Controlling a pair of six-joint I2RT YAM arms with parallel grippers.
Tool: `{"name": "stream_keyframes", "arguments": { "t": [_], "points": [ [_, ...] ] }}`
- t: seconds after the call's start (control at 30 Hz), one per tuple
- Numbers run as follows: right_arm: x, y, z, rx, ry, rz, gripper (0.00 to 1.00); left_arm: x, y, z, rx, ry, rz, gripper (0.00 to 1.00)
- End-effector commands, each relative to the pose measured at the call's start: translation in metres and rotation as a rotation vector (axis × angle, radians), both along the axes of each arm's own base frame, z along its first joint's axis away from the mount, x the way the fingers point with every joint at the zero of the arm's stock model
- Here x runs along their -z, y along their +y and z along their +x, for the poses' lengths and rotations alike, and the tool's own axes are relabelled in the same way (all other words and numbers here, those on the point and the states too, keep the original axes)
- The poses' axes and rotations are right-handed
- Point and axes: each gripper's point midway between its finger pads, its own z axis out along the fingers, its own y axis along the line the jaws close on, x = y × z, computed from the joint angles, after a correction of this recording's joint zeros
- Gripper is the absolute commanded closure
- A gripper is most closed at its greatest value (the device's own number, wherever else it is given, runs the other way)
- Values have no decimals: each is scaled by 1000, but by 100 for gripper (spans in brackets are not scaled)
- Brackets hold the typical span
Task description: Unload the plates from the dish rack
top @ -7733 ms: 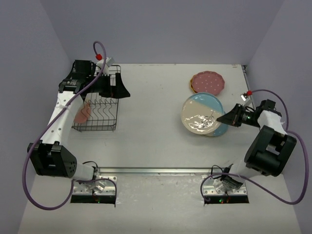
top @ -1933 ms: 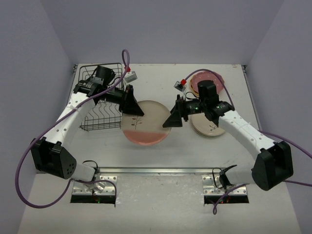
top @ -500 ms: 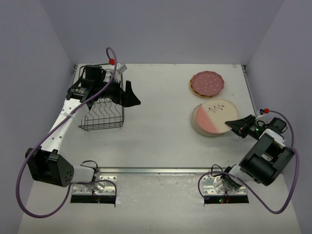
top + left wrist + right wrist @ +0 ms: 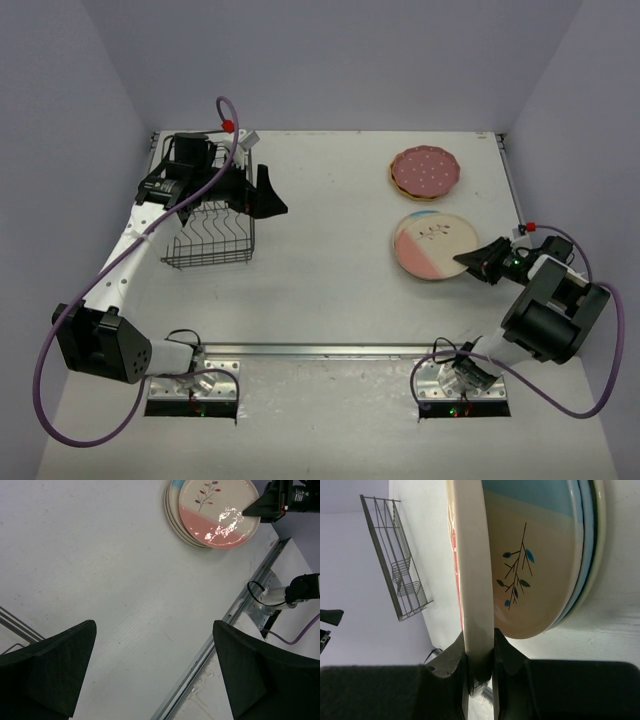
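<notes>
Two stacks of plates sat on the white table (image 4: 330, 290). At two o'clock lay the scalloped dark pink plate with white dots (image 4: 427, 168). At three o'clock was the round cream plate tinted pink (image 4: 430, 247), with the right gripper (image 4: 465, 263) clamped on its rim, tilted (wrist view) over a blue-tinted cream plate (image 4: 540, 555). Possibly its far edge touched the stack. The left gripper (image 4: 272, 192) hung wide open just beside the dark wire dish rack (image 4: 205, 235) at ten o'clock.
</notes>
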Motion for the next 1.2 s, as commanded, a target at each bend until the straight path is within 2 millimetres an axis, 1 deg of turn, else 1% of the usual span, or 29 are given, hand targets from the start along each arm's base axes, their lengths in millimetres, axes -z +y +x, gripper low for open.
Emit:
{"name": "stream_keyframes", "arguments": {
  "t": [0.0, 0.13, 0.2, 0.27, 0.4, 0.53, 0.6, 0.73, 0.9, 1.17],
  "points": [
    [-11, 2, 11, -61, -32, -30, 82, -20, 6, 4, -22, -83, -7, 0],
    [1, -3, 11, -52, 48, -92, 67, -21, 8, 1, -28, -91, -2, 0],
    [5, -4, 9, -60, 80, -113, 56, -20, 9, 0, -30, -93, 1, 0],
    [7, -5, 8, -80, 104, -150, 42, -20, 10, 0, -34, -95, 3, 0],
    [11, -8, 5, -121, 133, -213, 33, -18, 11, 1, -38, -91, 5, 0],
    [11, -15, 4, -152, 122, -304, 31, -17, 11, 1, -41, -89, 9, 0],
    [11, -20, 6, -174, 113, -385, 30, -16, 13, 2, -52, -87, 16, 0],
    [12, -25, 8, -228, 102, -498, 26, -17, 15, 3, -62, -90, 21, 0],
    [15, -22, 11, -244, 105, -503, 24, -17, 16, 3, -67, -91, 24, 0],
    [19, -10, 16, -281, 111, -502, 23, -21, 21, 1, -80, -101, 41, 0]
  ]
}}
